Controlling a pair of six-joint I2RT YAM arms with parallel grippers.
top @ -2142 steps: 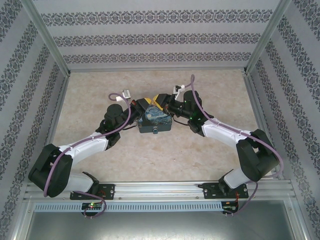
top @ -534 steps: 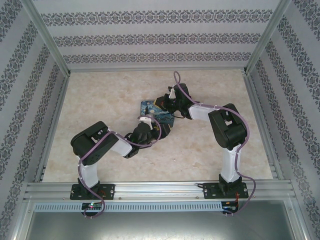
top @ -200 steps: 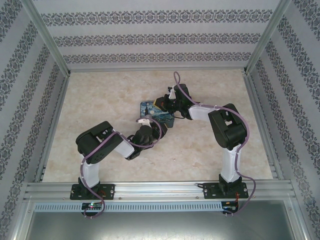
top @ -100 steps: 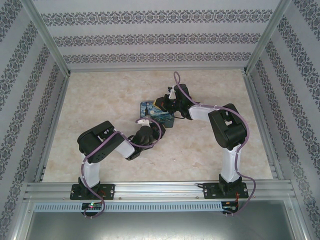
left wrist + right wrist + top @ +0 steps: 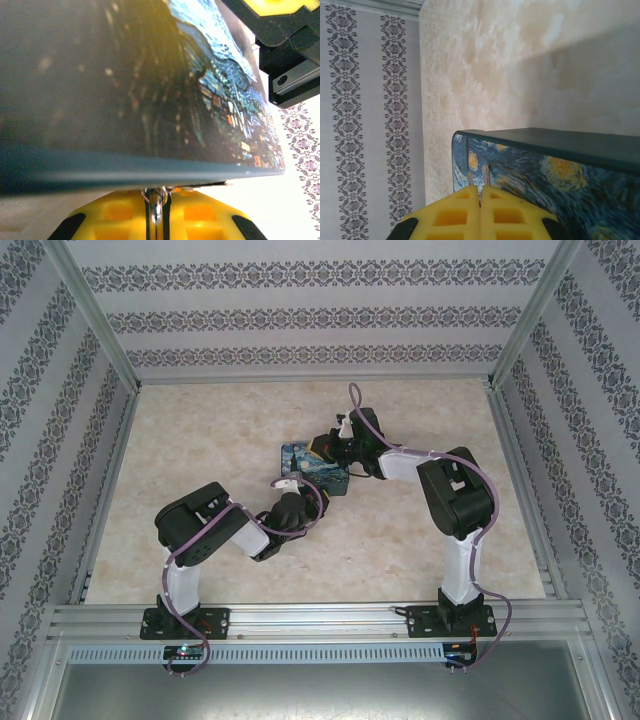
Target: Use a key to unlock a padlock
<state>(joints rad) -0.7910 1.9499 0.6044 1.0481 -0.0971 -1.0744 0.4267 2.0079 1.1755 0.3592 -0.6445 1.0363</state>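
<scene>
The left end effector (image 5: 156, 196) has just gone from wider apart to nearly closed. Its yellow fingers (image 5: 120, 215) now pinch a thin shiny bit of metal. That looks like the key (image 5: 155, 204), poking up into the dark bottom edge of the painted box. The left arm has barely moved while the fingers close, and the box has stayed where it is.

Seen from above, the box sits on the worktop (image 5: 200, 440), a little toward 12 o'clock from the middle. The left end effector reaches it from 7 o'clock. The right end effector (image 5: 336, 448) is on the box's 2 o'clock side. Its fingers are shut tight, with thin metal bars (image 5: 469, 176) sticking out between them. These look like the metal tips of the fingers, and it seems to be holding the box steady.

This likely means the key is now gripped and sitting in its hole. The next job is probably to turn it. The grip is on a very small thing, so it could slip.
</scene>
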